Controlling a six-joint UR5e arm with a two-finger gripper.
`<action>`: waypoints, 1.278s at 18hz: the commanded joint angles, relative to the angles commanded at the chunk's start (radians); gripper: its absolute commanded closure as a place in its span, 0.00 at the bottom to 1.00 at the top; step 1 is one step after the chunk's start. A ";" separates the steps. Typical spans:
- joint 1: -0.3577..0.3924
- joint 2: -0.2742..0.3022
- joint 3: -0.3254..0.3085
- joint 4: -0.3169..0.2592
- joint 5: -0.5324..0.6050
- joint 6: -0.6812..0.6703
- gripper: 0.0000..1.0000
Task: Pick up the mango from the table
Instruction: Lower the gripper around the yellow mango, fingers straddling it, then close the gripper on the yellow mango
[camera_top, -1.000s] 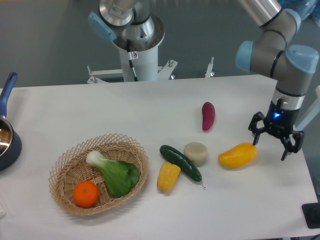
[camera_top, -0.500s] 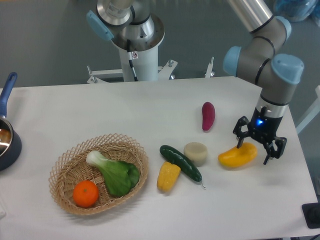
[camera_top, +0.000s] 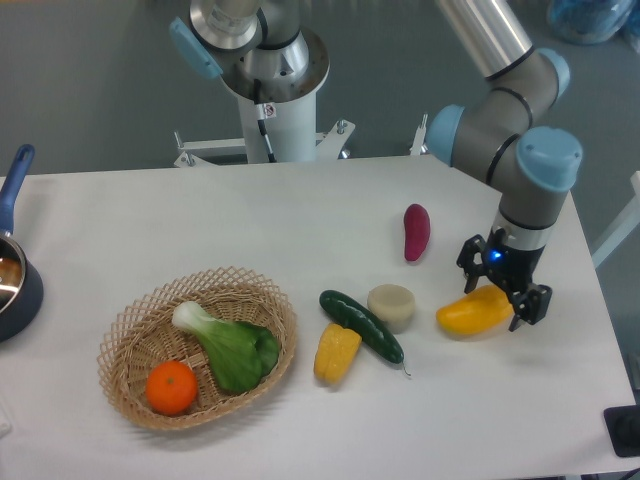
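The mango (camera_top: 472, 312), a glossy yellow-orange oblong fruit, lies on the white table (camera_top: 300, 220) at the right, its tapered end pointing left. My gripper (camera_top: 497, 294) hangs open just above the mango's right end, one finger on the far side near its top edge and the other at its right tip. Nothing is held between the fingers, and the mango rests on the tabletop.
Left of the mango sit a beige round block (camera_top: 391, 306), a cucumber (camera_top: 360, 325) and a corn cob (camera_top: 337, 352). A purple sweet potato (camera_top: 416, 231) lies behind. A wicker basket (camera_top: 136, 350) holds bok choy (camera_top: 230, 345) and an orange (camera_top: 171, 388). A blue pan (camera_top: 12, 270) sits at the left edge.
The gripper has moved left from beside the mango's right end to over that end, staying open. The mango has not moved.
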 joint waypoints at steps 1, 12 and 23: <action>-0.002 -0.002 -0.003 0.000 0.000 0.000 0.00; -0.035 -0.015 -0.012 0.003 0.067 -0.015 0.00; -0.035 -0.028 -0.009 0.008 0.091 -0.003 0.00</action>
